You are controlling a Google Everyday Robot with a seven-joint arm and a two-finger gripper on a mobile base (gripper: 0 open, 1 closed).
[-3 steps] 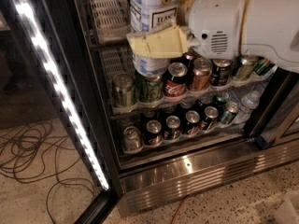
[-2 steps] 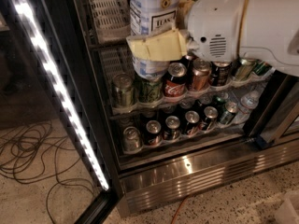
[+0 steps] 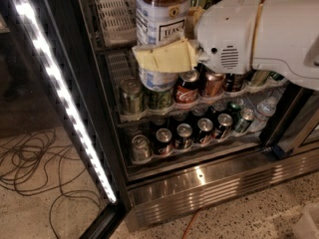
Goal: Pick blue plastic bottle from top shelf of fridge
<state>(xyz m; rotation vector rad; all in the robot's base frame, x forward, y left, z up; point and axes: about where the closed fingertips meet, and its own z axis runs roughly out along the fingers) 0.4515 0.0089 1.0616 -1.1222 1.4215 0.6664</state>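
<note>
The blue plastic bottle (image 3: 160,19), large and clear with brown tea and a pale label, stands upright at the front of the fridge (image 3: 214,188), its base hanging in front of the can rack below. My gripper (image 3: 159,59) comes in from the right on a big white arm (image 3: 259,34). One yellow finger pad (image 3: 167,58) lies across the bottle's front; the other finger is hidden behind it. The gripper is shut on the bottle. The top shelf (image 3: 112,14), a grey wire rack with slotted lanes, shows to the bottle's left.
Two lower racks hold several cans, among them a red Coca-Cola can (image 3: 187,86), and a small water bottle (image 3: 264,108). The open glass door with its LED strip (image 3: 65,108) stands at left. Loose cables (image 3: 35,158) lie on the floor.
My gripper and the bottle have shifted very slightly downward; otherwise nothing has moved.
</note>
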